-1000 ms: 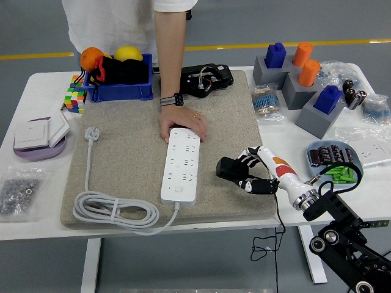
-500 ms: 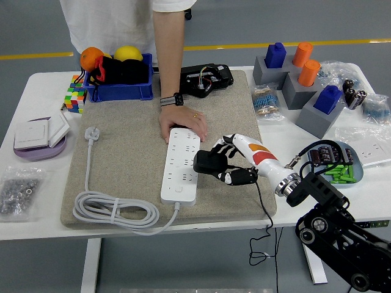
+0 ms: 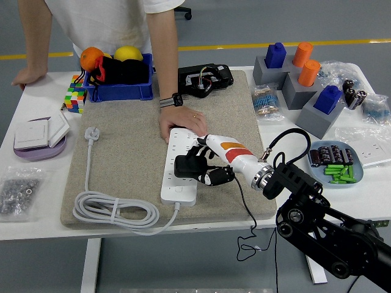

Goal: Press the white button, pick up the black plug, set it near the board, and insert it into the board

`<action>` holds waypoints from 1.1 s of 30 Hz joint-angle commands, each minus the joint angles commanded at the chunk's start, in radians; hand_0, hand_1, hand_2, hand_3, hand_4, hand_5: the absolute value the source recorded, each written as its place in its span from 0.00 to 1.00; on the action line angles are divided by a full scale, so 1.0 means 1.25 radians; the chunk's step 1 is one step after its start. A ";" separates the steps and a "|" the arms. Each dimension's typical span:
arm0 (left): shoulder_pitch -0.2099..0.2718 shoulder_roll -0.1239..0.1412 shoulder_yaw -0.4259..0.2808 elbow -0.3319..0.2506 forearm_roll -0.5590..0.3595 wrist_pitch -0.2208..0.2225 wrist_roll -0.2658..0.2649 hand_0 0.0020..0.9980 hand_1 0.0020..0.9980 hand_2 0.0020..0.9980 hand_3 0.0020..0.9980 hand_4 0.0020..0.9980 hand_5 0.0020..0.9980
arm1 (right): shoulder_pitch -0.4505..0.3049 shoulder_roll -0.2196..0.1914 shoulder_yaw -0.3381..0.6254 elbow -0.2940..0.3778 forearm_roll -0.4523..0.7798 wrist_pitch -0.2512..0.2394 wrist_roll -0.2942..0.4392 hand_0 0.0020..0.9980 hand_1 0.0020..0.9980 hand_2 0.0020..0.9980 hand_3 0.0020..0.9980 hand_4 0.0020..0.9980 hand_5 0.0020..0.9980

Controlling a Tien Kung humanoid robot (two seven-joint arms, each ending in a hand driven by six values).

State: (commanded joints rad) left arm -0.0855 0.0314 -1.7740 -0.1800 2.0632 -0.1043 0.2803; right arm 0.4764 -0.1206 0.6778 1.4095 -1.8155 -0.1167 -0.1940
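A white power strip lies on the beige mat, its white cable coiled at the mat's front left. My right hand is shut on the black plug and holds it over the middle of the strip. The plug's thin black cord trails back along my arm and off the table's front edge. A person's hand rests on the far end of the strip. My left hand is out of view.
A blue bin with fruit and a black device stand at the back. A blue bowl of small parts sits right of my arm. Grey blocks with pegs are back right. A purple dish is at left.
My right hand has carried the black plug leftward from the mat's right edge to above the strip. The person's other hand has come to rest on the table's far left corner.
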 joint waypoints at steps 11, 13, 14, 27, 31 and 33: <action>-0.005 0.000 0.004 0.000 -0.006 0.000 0.000 0.63 0.63 0.63 0.68 0.53 0.37 | 0.023 0.002 -0.019 -0.030 -0.012 0.019 -0.018 0.46 0.43 0.45 0.58 0.78 0.00; -0.004 0.001 0.002 0.000 -0.004 0.000 0.000 0.63 0.63 0.63 0.68 0.53 0.37 | 0.024 -0.001 -0.019 -0.029 -0.013 0.024 -0.021 0.46 0.43 0.45 0.58 0.78 0.00; -0.004 0.001 -0.001 0.000 -0.001 0.001 0.001 0.63 0.63 0.63 0.68 0.53 0.37 | 0.024 -0.002 -0.019 -0.029 -0.012 0.026 -0.022 0.46 0.42 0.44 0.58 0.78 0.00; -0.009 0.001 0.006 0.000 -0.008 0.001 -0.001 0.63 0.63 0.63 0.68 0.53 0.37 | 0.023 0.008 -0.021 -0.038 -0.012 0.021 -0.019 0.46 0.42 0.44 0.58 0.78 0.00; -0.008 0.000 0.006 0.000 -0.007 0.001 -0.001 0.63 0.63 0.63 0.68 0.53 0.37 | 0.023 0.011 -0.022 -0.045 -0.013 0.019 -0.017 0.46 0.42 0.44 0.58 0.78 0.00; -0.007 -0.001 0.006 0.000 -0.007 0.001 -0.001 0.63 0.63 0.63 0.68 0.53 0.37 | 0.024 0.013 -0.023 -0.050 -0.014 0.018 -0.016 0.45 0.42 0.44 0.58 0.78 0.00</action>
State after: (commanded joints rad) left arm -0.0939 0.0307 -1.7669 -0.1800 2.0543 -0.1028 0.2792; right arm 0.5060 -0.1048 0.6486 1.3470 -1.8325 -0.0941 -0.2136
